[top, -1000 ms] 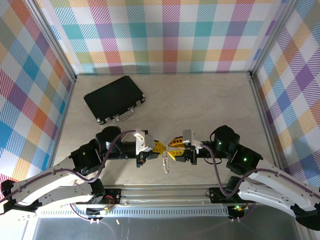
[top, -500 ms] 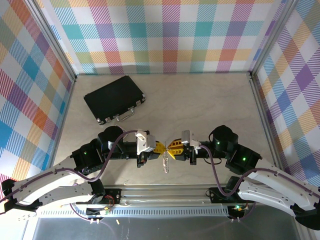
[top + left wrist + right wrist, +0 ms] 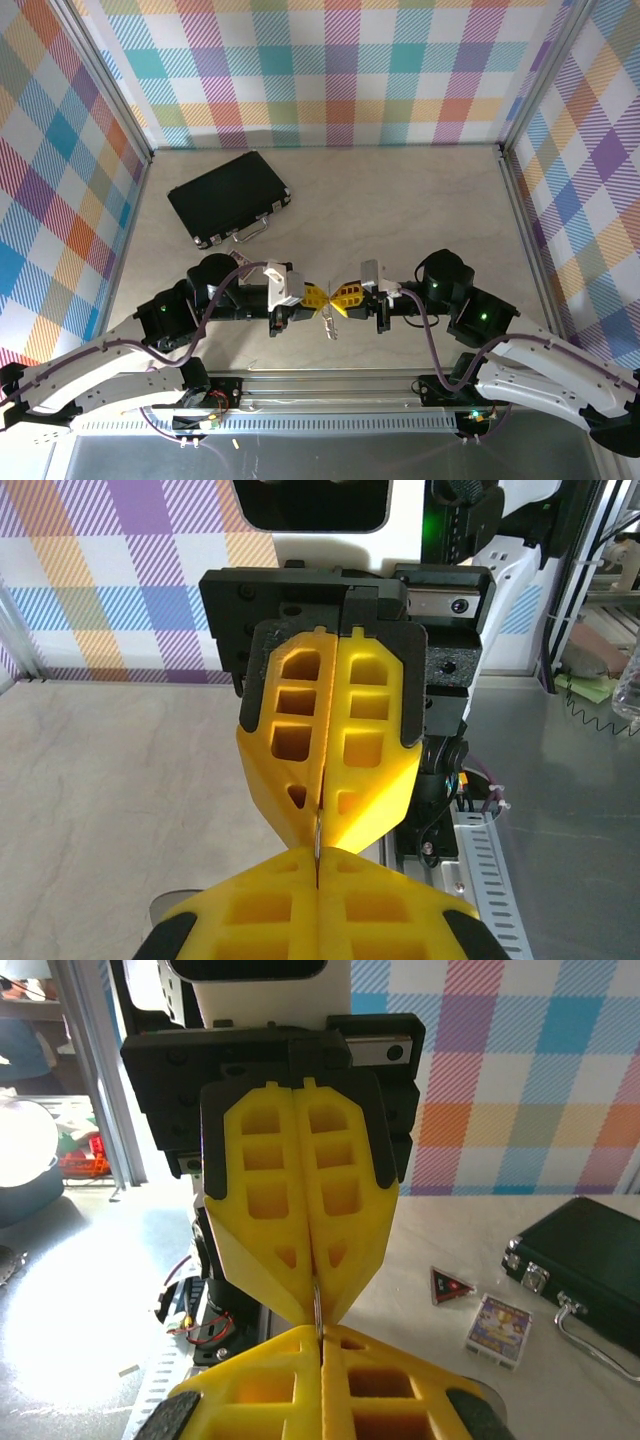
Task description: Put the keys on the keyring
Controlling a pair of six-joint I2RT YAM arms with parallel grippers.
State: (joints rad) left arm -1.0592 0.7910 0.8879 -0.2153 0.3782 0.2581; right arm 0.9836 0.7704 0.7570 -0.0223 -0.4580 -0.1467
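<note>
1. Keyring (image 3: 329,322): I judge it light, stiff and slick; it is thin wire, best pinched flat across the loop; it hangs off the surface (image 3: 420,200), well apart from the case (image 3: 228,198), on its arm-base side.
2. Left jaws and right jaws meet tip to tip; each is closed tight on the loop.
3. Key: it hangs from the loop.
4. Case: closed; contents hidden.
</note>
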